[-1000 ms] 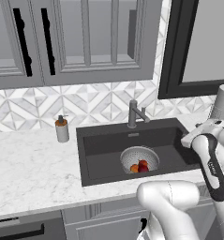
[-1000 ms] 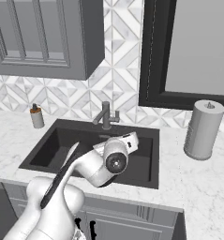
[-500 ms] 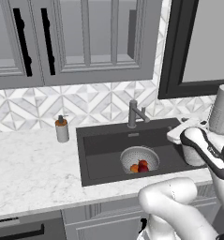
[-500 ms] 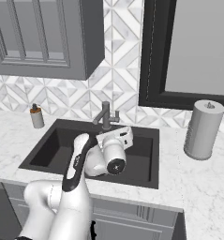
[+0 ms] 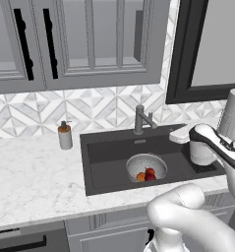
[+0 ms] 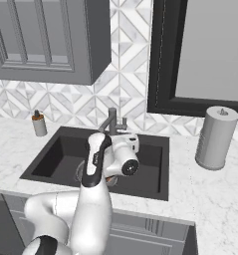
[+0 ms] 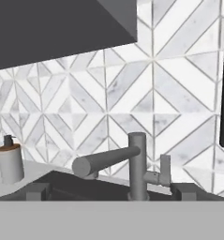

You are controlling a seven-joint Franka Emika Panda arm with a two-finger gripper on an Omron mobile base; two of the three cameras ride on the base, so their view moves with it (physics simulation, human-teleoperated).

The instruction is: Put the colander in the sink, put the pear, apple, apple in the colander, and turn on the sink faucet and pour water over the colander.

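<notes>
arm: hand level over sink (image 5: 109, 162), facing sink faucet (image 7: 132, 166) | jaws: spread wide, empty

i see grey cabinets (image 5: 79, 44) above a white marble counter (image 5: 30, 182), a diamond-patterned tile wall (image 7: 132, 93), and a dark-framed window (image 6: 200, 55) at right.

I was looking at a home kitchen: a dark sink (image 5: 109, 167) was set into a white marble counter (image 5: 35, 182), with a grey faucet (image 5: 141, 119) behind it, a soap dispenser (image 5: 65, 136), grey panelled wall cabinets (image 5: 89, 39), a geometric tiled backsplash (image 6: 65, 107), and what seemed to be a paper towel roll (image 6: 216, 138).
</notes>
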